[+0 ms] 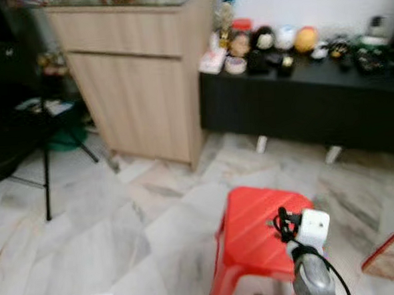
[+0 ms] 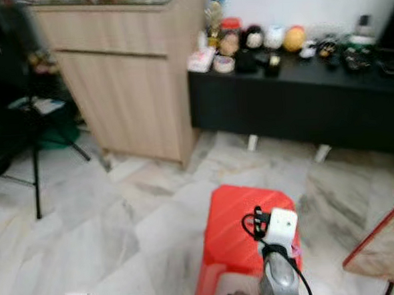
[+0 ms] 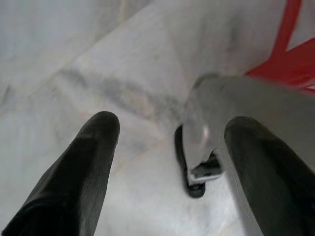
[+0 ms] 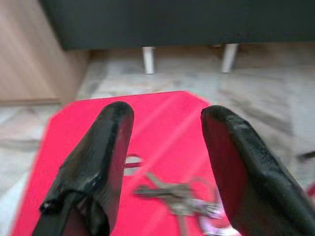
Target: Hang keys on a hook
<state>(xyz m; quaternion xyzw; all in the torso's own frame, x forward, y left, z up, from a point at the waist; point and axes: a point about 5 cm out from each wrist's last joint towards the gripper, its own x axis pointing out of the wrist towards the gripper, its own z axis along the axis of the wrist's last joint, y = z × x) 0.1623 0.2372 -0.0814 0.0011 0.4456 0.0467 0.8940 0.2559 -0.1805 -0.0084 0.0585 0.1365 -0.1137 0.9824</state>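
While the right arm (image 1: 310,261) reaches forward over a red stool (image 1: 259,234) near the robot, its end effector (image 4: 165,147) hangs above the stool's top with the two black fingers (image 4: 98,162) spread apart and nothing between them. The keys (image 4: 184,199) lie flat on the red top of the stool, a small bunch on a ring, below and between the spread fingers and not touched by them; a small round hole (image 4: 132,163) in the stool top sits just beside the bunch. The left end effector (image 3: 167,167) is low, over the pale marbled floor (image 1: 89,241), its fingers (image 3: 81,172) also spread and holding nothing, with a silver part of the robot (image 3: 231,113) and a corner of the stool showing beyond them. Farther off, to the left, stands a tall light wooden cabinet (image 1: 136,77), and to the right of it a long low black surface (image 1: 301,101) carries a row of small ornaments and jars (image 1: 278,45) against the white wall. A dark chair (image 1: 15,132) stands at the far left. At the near right, the corner of a red-edged board (image 1: 390,249) comes into sight. The head views are somewhat blurred.
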